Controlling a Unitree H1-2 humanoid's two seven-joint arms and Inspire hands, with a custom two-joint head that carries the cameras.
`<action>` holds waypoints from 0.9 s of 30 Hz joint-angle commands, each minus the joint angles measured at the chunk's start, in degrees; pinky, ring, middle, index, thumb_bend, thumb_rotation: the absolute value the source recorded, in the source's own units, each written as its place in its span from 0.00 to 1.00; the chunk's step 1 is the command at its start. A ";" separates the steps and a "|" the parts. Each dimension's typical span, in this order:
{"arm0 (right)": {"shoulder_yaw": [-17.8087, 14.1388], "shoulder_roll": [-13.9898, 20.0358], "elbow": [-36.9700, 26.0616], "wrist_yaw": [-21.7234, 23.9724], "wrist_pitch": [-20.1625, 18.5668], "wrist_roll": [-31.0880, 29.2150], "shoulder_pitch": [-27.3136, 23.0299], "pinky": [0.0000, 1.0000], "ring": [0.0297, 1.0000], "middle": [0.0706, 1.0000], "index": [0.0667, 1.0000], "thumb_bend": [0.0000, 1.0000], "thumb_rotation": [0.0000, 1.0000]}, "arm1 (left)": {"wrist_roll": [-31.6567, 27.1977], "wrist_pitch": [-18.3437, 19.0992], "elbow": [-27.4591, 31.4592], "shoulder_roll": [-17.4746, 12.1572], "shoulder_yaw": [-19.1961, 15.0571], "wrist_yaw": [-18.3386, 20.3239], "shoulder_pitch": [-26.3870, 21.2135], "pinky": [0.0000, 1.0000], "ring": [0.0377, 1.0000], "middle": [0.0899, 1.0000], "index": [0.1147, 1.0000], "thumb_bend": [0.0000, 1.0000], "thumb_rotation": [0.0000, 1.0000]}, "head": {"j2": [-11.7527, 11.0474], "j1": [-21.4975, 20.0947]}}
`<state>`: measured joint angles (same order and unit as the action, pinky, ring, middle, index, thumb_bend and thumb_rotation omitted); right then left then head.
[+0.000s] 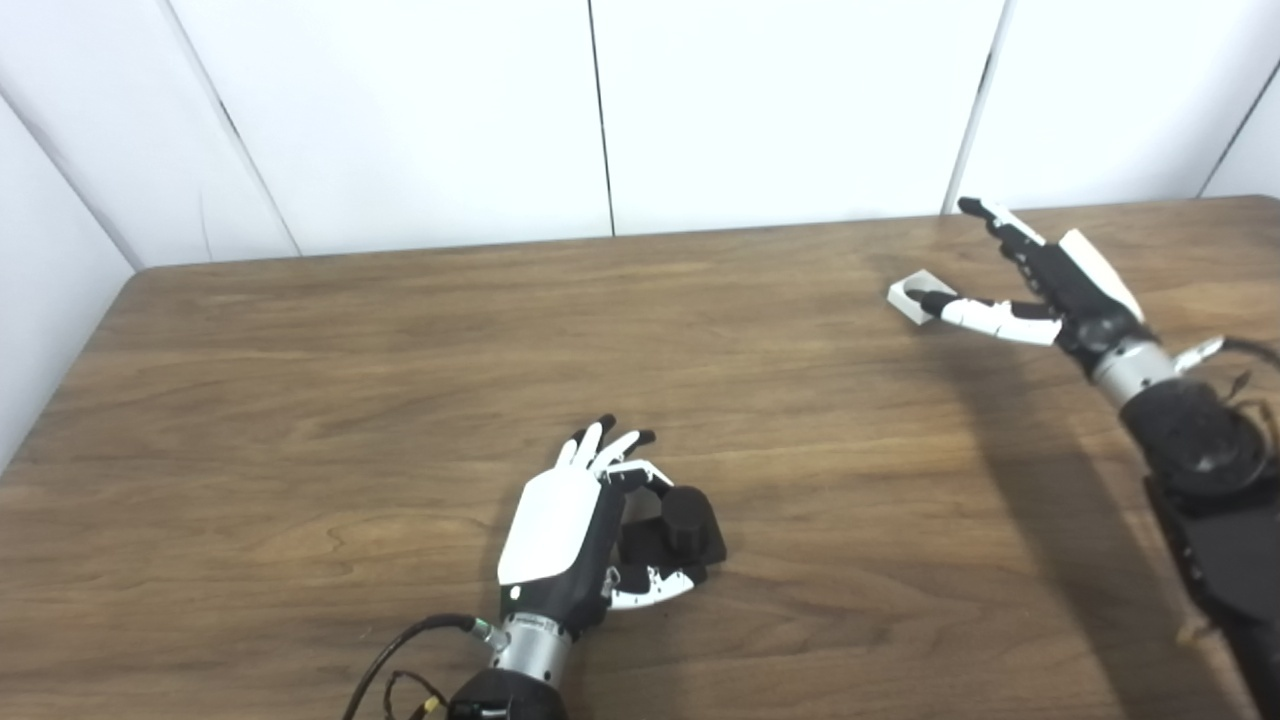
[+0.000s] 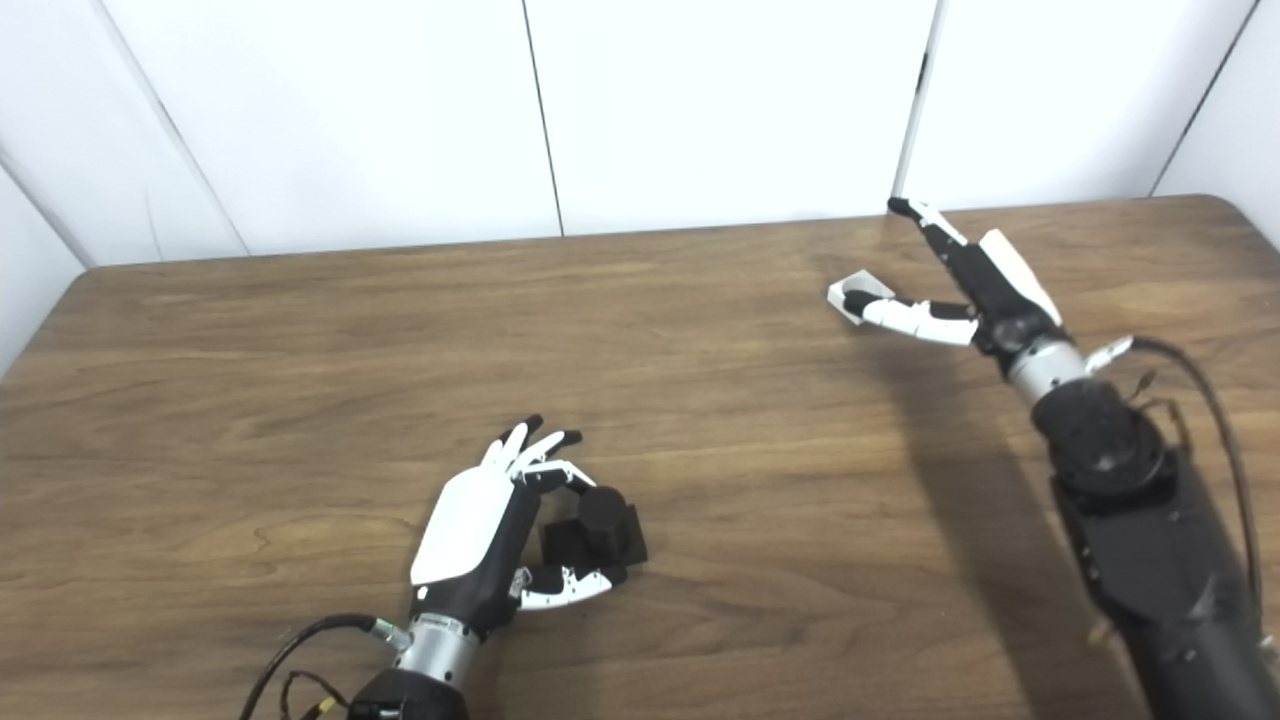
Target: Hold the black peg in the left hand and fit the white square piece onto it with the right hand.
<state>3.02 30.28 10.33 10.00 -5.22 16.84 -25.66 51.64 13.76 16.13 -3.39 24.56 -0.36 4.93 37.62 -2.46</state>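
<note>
The black peg (image 1: 688, 522), a short cylinder on a square base, rests on the wooden table (image 1: 300, 400) near the front middle. My left hand (image 1: 560, 530) is beside it on its left, with one finger curled over its far side and the thumb against its near side; the other fingers point straight out. The white square piece (image 1: 908, 293) lies flat at the far right. My right hand (image 1: 1050, 290) is open just right of it, fingers spread and pointing away, thumb tip over the piece's hole. The piece (image 2: 848, 289) and peg (image 2: 600, 525) also show in the right eye view.
White wall panels (image 1: 600, 120) stand right behind the table's far edge. The table's left edge meets a wall at the left. A black cable (image 1: 400, 650) trails from my left wrist at the front edge.
</note>
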 commanded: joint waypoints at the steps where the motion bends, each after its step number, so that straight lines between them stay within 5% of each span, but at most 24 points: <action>1: 1.18 2.15 0.23 -0.08 2.76 2.71 -5.17 0.97 1.00 0.99 0.87 0.80 0.36 | 0.95 0.69 -1.76 0.32 -0.18 0.26 0.22 1.00 1.00 0.88 0.42 0.52 0.07 | 0.05 -0.02; 10: 7.77 5.83 8.62 1.51 6.61 11.04 -12.87 1.00 1.00 1.00 0.73 0.85 0.23 | 1.28 0.63 -1.77 0.50 -0.56 -0.03 0.45 1.00 1.00 0.89 0.42 0.52 0.07 | -0.17 -0.03; 27: 17.00 6.07 19.83 3.78 8.03 22.32 -23.00 1.00 1.00 1.00 0.71 0.89 0.17 | 1.32 -0.04 -2.78 0.78 -0.75 -1.27 0.43 1.00 1.00 0.89 0.42 0.52 0.07 | -0.83 -0.16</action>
<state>20.34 35.28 30.64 14.24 1.49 38.56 -44.70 51.62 12.58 14.72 -2.56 24.05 -2.10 4.89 36.74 -2.55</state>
